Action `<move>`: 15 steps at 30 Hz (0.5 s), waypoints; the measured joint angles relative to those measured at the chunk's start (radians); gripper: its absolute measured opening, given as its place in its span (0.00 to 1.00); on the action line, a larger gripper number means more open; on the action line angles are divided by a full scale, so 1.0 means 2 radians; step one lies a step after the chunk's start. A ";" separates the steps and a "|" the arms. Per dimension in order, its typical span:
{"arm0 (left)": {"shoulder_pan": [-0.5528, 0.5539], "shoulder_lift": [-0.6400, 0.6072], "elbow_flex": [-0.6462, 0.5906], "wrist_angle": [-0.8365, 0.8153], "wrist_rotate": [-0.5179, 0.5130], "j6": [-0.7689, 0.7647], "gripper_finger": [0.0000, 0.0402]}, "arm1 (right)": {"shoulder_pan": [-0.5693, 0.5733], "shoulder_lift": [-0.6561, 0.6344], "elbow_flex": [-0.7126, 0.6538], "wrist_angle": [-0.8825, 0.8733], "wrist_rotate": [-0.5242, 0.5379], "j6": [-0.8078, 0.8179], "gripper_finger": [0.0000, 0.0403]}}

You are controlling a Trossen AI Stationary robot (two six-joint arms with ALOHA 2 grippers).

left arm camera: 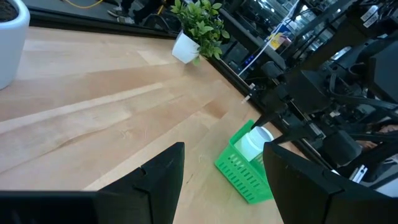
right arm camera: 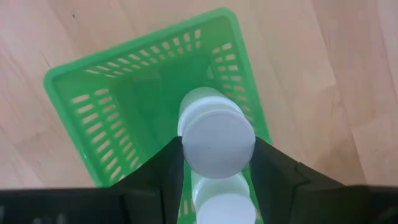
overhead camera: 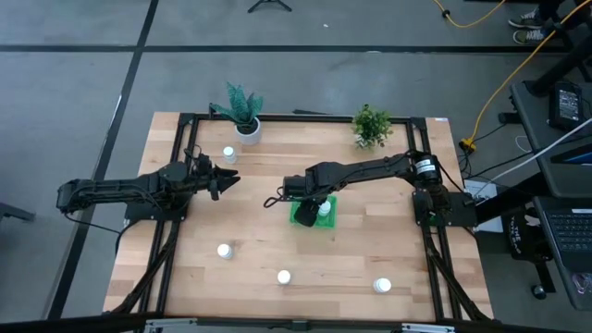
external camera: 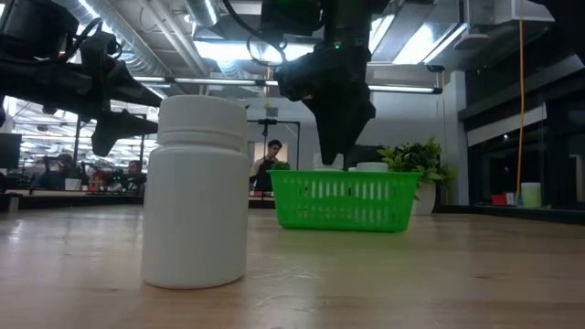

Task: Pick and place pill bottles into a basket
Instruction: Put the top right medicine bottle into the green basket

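Looking down at your table, the right gripper (right arm camera: 217,163) sits directly over the green basket (overhead camera: 301,218) near the table's middle, its two dark fingers (right arm camera: 165,171) clamped on the sides of a white pill bottle (right arm camera: 217,140) held upright above the basket's open interior. A second bottle (right arm camera: 225,202) already stands in the basket just below it.

Your left gripper (overhead camera: 225,178) hovers well apart, toward the table's left, jaws spread wide with nothing between them; its wrist view looks across bare wood to the basket.

Loose bottles on the table: one by the left gripper near the back (overhead camera: 228,154), three along the front edge, at left (overhead camera: 224,250), centre (overhead camera: 284,276) and right (overhead camera: 382,286). The low view has one of these (external camera: 197,190) very close to the lens, blocking much of the left side.

Two potted plants stand at the back edge, one in a white pot (overhead camera: 242,111), the other a leafy one (overhead camera: 371,125). People (external camera: 267,164) show in the room behind.
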 joint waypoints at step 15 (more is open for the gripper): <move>0.000 0.000 0.000 0.000 0.000 0.000 0.53 | 0.000 0.000 0.000 -0.001 -0.018 0.001 0.45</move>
